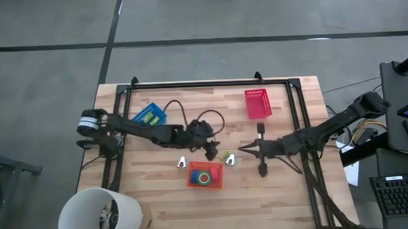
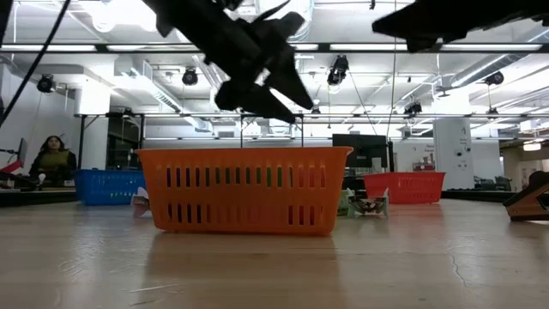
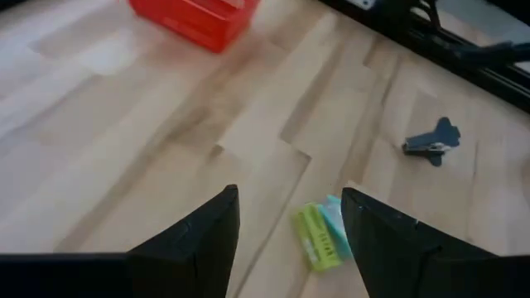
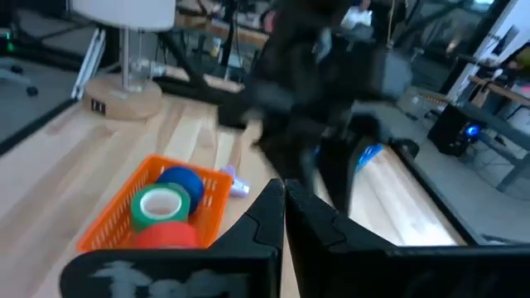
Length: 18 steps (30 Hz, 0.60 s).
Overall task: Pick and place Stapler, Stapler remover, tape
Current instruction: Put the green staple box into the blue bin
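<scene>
An orange basket (image 1: 205,175) near the table's front holds a green tape roll (image 4: 157,205), a red roll (image 4: 161,236) and a blue roll (image 4: 182,182). My left gripper (image 1: 211,149) is open and empty, in the air just beyond the basket's far edge. A small green box (image 3: 319,236) lies on the wood between its fingers, farther off. A dark stapler remover (image 3: 432,142) lies on the table beyond it. My right gripper (image 1: 249,150) is shut, right of the left gripper, with nothing showing between its fingers (image 4: 281,207).
A red basket (image 1: 257,102) stands at the far right and a blue basket (image 1: 148,115) at the far left. Small pale items lie at the orange basket's far side (image 1: 182,163). A white lamp shade (image 1: 98,213) is at the front left corner.
</scene>
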### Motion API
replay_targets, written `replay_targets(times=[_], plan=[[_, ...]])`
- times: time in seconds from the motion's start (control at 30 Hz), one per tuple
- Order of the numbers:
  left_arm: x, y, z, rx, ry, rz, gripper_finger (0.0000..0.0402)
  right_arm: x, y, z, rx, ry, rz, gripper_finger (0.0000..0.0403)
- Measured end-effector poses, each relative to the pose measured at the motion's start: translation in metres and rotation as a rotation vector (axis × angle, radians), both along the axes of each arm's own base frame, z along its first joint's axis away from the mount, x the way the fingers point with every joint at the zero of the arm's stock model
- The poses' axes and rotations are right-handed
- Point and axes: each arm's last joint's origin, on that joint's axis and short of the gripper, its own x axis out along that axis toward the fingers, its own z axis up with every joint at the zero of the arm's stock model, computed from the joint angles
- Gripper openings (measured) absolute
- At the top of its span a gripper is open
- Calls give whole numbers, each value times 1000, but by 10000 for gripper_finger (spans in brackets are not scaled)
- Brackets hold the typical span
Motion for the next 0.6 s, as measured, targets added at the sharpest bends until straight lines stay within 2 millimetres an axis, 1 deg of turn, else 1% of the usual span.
replay_targets(times=[0.23,0.37,0.6], plan=[[29,-4,-6,-27,54,-46,213,-13,-5,11,11,-10,0,8],[41,-5,-12,-3,133,-67,213,-18,-8,14,15,-13,0,8],[58,-8,-17,-20,189,-90,213,-24,-10,12,37,29,-8,8]])
